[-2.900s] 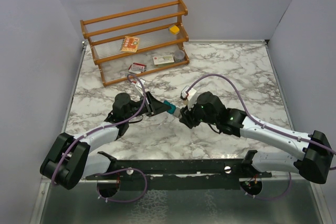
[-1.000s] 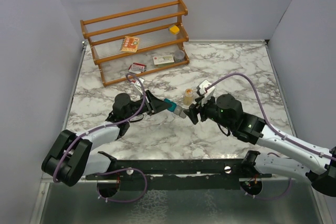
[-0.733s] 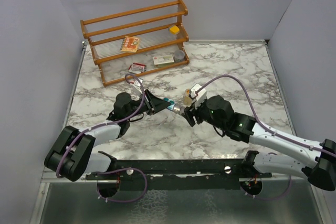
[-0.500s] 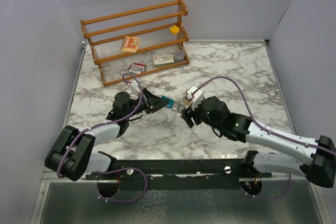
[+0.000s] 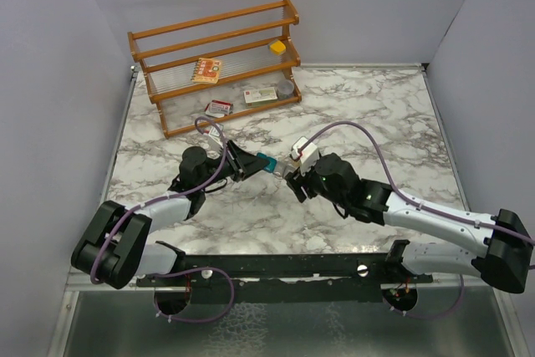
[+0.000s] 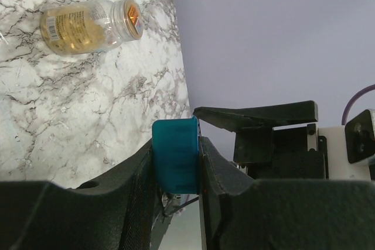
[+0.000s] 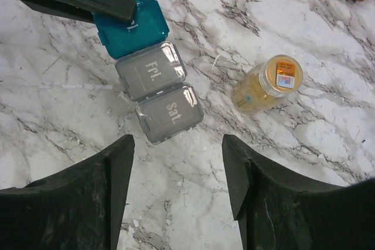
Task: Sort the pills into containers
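Mid-tabletop (image 5: 376, 114), the left end effector (image 5: 251, 165) is clamped on the teal end cell of the containers (image 7: 151, 71), a short strip w/ two grey translucent cells lidded "Fri" and "Sat" trailing toward the other arm. The right end effector (image 7: 176, 141) hangs over the "Sat" end w/ jaws spread wide and holds nothing. The grey end floats above the marble. A clear pill bottle (image 7: 266, 83), cap on, stands upright just beside the strip. Handling, as a judgement: the strip is prob. very light, thin hard plastic, smooth and slick, so a pinch on one cell alone lets the rest swing or twist at the joints btwn cells. A firm squeeze could crack a wall or pop a lid. Best hold is across a cell's flat side walls, low, clear of the lid lip so the lids can open. The bottle is round and prob. rolls if tipped, so take it across the body, not the cap.
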Robot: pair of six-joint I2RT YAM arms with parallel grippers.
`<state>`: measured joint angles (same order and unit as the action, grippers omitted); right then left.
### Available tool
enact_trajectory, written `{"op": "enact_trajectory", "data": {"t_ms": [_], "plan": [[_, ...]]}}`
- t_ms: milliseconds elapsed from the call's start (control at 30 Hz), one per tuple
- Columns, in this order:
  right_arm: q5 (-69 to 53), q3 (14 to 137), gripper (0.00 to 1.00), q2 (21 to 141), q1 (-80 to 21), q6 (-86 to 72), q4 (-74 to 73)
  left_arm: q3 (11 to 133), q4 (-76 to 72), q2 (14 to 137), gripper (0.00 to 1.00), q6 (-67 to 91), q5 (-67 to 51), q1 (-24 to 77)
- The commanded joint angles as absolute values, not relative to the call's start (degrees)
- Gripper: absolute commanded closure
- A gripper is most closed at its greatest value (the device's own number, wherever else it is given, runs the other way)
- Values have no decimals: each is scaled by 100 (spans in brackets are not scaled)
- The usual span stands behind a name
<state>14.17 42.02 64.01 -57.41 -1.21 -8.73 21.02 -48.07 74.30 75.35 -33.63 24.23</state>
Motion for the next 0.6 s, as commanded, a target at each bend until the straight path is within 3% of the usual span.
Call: {"op": "enact_trajectory", "data": {"t_ms": [0, 567], "plan": [[1674, 4266, 40, 6494, -5797, -89, -617, 2048, -4992, 7240, 92, 7576, -3320, 2402], [1774, 4312, 42, 6244, -5812, -90, -564, 1935, -4992, 7175, 92, 7497, -3348, 2402]]}}
